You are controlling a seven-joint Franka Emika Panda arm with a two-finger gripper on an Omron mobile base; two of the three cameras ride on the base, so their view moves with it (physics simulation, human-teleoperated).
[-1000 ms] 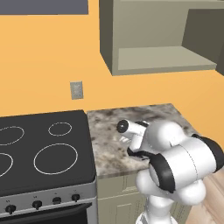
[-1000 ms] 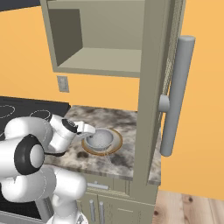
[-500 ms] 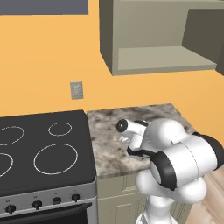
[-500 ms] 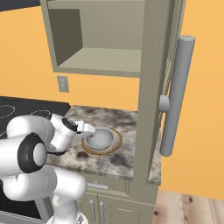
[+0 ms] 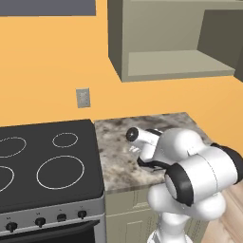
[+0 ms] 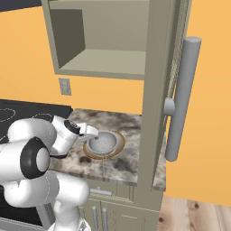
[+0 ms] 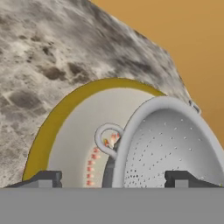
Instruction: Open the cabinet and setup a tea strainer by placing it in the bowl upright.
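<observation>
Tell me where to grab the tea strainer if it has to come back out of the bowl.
Probably the tea strainer's thin rim. It sits cup-up inside the bowl, so the rim stands clear above the bowl's shallow wall. Come from above, one finger inside the mesh and one outside. Its handle isn't clearly shown.

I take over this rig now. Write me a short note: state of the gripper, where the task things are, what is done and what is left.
Gripper: open, low over the bowl; its tips stand apart on either side of the strainer's rim, gripping nothing.
Cabinet: door swung wide open, shelf bare.
Bowl: on the marble counter below the cabinet.
Tea strainer: mesh cup sits inside the bowl, opening facing up; it looks a little tilted in the hand view.
Done: cabinet opened, strainer placed in the bowl.
Left: probably lift the arm straight away without knocking the strainer, then check that it stands upright.
</observation>
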